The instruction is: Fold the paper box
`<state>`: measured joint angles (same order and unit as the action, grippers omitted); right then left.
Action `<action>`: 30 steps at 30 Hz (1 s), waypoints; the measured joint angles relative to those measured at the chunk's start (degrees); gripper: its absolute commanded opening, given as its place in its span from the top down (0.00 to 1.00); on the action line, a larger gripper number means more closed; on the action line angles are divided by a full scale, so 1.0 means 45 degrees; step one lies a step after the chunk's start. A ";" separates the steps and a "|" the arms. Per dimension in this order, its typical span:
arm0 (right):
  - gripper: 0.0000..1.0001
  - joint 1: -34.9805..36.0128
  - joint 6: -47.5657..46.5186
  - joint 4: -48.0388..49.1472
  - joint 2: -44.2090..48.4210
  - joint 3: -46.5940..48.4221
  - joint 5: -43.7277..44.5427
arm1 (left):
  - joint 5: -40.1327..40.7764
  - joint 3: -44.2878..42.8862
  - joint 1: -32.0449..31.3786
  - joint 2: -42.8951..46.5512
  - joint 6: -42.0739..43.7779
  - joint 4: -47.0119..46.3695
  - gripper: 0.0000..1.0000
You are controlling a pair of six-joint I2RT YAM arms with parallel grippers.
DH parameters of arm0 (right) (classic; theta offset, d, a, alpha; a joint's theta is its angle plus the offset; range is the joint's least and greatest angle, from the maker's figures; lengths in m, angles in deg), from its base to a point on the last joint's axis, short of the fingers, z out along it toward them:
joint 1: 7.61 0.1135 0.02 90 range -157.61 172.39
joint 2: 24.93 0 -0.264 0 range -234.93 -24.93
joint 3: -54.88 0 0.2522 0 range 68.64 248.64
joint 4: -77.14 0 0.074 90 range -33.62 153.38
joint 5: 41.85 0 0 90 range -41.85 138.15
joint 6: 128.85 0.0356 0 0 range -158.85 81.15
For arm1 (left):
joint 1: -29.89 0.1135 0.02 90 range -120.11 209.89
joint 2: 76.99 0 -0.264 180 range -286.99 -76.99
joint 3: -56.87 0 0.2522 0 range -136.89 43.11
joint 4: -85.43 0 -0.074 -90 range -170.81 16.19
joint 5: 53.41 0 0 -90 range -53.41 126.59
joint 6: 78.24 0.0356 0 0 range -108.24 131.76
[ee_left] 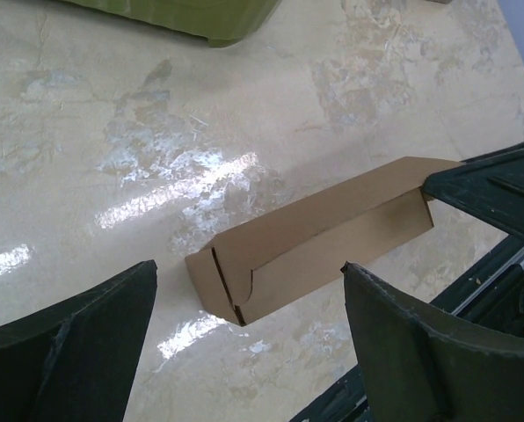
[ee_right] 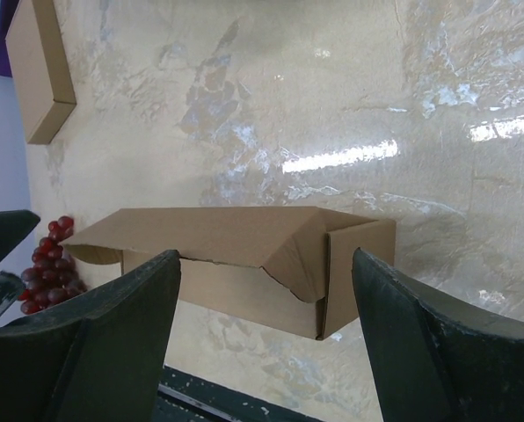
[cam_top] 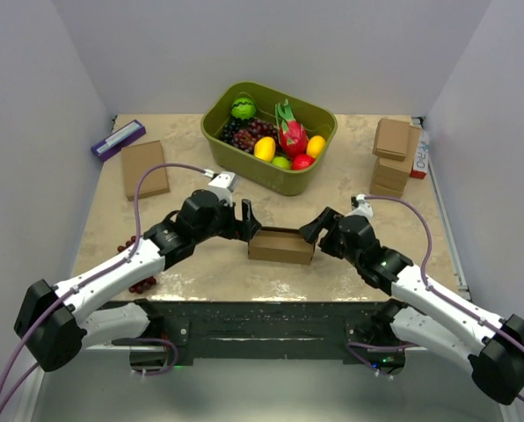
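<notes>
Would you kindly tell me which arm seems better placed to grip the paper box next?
Probably right: the open right end effector straddles one end of the paper box; the left end effector sits farther back.

arms (cam_top: 104, 280): white links, blk joints | cables (cam_top: 137, 195) purple | fingers (ee_left: 69, 352) blk

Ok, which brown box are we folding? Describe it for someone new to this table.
Start at the green fruit bin at the far middle and come toward the arms' bases. The paper box lies there, between the left arm and right arm. Unlike the flat box far left and the stacked boxes far right, it is half-formed, with a loose sloping flap.
</notes>
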<state>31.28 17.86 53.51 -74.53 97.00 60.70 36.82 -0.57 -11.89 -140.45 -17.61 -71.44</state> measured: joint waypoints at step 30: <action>0.11 0.0010 0.0427 -0.0092 0.0738 -0.0155 0.0005 | 0.0034 0.1545 0.0782 -0.0894 -0.0646 -0.2633 0.17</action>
<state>31.33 19.78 53.10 -71.21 96.30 60.73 36.97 6.38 -8.37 -144.47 -20.51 -83.29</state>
